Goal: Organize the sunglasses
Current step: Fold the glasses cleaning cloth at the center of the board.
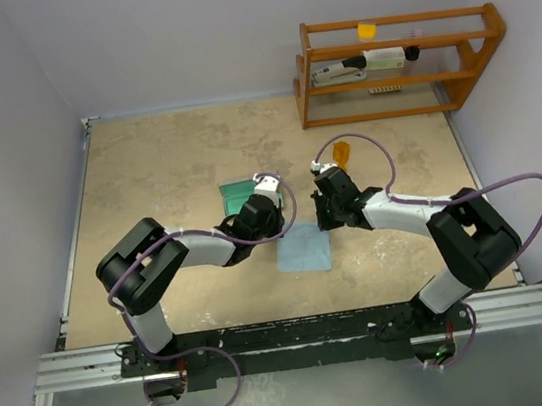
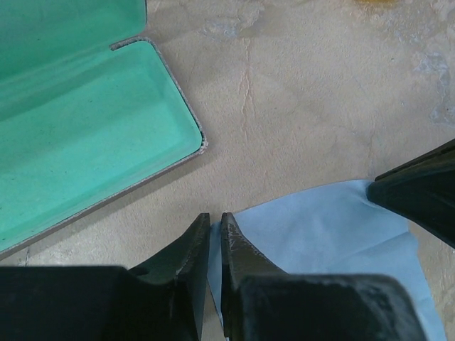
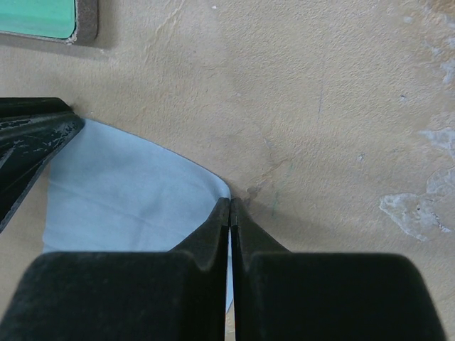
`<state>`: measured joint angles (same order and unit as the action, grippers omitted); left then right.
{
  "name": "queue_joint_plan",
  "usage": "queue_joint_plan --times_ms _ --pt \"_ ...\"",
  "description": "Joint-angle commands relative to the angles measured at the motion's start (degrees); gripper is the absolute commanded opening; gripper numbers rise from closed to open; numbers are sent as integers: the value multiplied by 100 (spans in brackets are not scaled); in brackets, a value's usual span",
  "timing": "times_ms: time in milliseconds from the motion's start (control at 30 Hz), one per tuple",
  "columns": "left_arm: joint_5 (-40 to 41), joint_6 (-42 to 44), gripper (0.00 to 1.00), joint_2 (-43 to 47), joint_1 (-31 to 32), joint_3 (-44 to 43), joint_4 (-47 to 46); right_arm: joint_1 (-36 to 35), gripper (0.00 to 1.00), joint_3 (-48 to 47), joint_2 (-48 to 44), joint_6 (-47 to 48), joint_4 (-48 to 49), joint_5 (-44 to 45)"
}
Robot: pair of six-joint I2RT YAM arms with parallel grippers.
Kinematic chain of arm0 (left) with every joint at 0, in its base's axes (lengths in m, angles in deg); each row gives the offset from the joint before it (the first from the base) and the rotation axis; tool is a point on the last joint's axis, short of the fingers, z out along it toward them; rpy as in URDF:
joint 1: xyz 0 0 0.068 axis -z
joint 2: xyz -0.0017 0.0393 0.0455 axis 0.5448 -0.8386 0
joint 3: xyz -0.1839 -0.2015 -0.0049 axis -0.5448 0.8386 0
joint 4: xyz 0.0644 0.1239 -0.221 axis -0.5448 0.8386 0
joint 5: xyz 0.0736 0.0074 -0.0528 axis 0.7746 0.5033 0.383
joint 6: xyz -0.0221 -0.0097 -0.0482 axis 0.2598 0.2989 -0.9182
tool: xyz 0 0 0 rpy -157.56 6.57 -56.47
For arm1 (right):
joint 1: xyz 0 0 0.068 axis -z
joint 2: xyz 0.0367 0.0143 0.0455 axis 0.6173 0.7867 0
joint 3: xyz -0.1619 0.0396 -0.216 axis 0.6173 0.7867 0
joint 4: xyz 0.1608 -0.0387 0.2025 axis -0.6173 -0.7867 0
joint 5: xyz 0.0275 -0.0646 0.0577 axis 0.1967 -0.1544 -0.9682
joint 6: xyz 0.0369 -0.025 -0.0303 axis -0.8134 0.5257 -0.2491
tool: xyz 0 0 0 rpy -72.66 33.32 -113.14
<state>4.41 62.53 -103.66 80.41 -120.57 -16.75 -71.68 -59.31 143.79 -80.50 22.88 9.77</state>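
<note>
The orange sunglasses (image 1: 342, 153) lie on the table just behind the right gripper, held by nothing. The grey case (image 1: 240, 195) lies open with its green lining up, also in the left wrist view (image 2: 78, 135). The light blue cloth (image 1: 304, 251) lies between the arms. My left gripper (image 1: 274, 221) is shut on the cloth's far left corner (image 2: 215, 217). My right gripper (image 1: 326, 217) is shut on its far right corner (image 3: 230, 202). The cloth (image 2: 334, 234) lies flat on the table between the two.
A wooden rack (image 1: 398, 64) with a stapler and small items stands at the back right. The case's corner (image 3: 43, 18) is close to the cloth's far left corner. White walls close in the table on the left, back and right.
</note>
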Motion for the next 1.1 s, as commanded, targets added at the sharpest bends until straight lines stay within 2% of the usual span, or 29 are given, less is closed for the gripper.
queue_joint_plan --times_ms 0,133,1067 --pt "-27 13 8 14 28 40 117 29 0 -220 1 7 42 -82" --pt "3 7 0 -12 42 78 92 25 0 -213 11 2 36 -73" --pt "473 44 0 801 351 152 384 16 0 82 -661 137 76 -100"
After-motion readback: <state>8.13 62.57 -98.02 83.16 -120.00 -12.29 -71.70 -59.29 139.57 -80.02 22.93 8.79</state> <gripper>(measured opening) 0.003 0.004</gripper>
